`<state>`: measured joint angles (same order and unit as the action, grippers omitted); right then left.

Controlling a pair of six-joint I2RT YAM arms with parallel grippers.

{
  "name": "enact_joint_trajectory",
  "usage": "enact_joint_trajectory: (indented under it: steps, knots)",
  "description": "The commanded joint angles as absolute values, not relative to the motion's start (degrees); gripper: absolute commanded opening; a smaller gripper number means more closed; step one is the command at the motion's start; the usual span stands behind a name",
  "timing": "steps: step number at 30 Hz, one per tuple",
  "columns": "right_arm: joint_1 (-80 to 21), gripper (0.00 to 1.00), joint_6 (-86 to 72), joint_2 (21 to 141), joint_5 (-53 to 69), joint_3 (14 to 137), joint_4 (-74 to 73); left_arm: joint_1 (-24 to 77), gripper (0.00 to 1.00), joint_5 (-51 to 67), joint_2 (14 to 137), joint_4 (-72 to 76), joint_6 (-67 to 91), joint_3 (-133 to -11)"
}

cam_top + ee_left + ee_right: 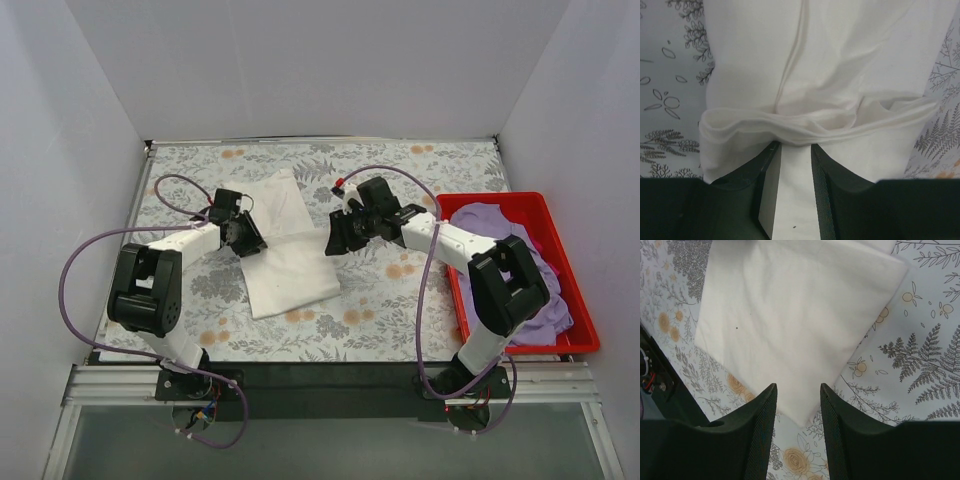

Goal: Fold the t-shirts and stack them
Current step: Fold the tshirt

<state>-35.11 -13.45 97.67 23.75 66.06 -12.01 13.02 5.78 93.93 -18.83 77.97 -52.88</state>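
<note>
The white t-shirt [290, 265] lies folded on the floral tablecloth, left of the middle, with no graphic showing. My left gripper [246, 240] is at its left edge. In the left wrist view the jaws [795, 145] are part open at a bunched fold of the white t-shirt [840, 60], with nothing held between them. My right gripper [336, 240] is at the shirt's right edge, open and empty. In the right wrist view it [797, 386] hovers over a corner of the white t-shirt [790, 310]. The lavender t-shirt [500, 225] lies crumpled in the red bin.
The red bin [490, 198] stands at the right edge of the table, beside the right arm. White walls close off the back and both sides. The floral tablecloth [400, 290] is bare between the shirt and the bin.
</note>
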Motion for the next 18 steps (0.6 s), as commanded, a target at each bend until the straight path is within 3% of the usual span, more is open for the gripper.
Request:
enact_joint_trajectory:
  steps: [1,8,18]
  knots:
    - [-35.2,0.41,-13.9,94.4,26.1,64.8,-9.6,10.6,0.3,7.2,94.0,-16.9,75.0,-57.1]
    - [-35.3,0.41,-15.6,94.2,34.9,60.9,-5.5,7.0,0.36,12.6,95.4,-17.2,76.3,-60.4]
    - [-37.1,0.41,-20.3,99.6,50.3,58.5,7.6,12.0,0.43,18.2,71.4,-19.2,84.5,-40.8]
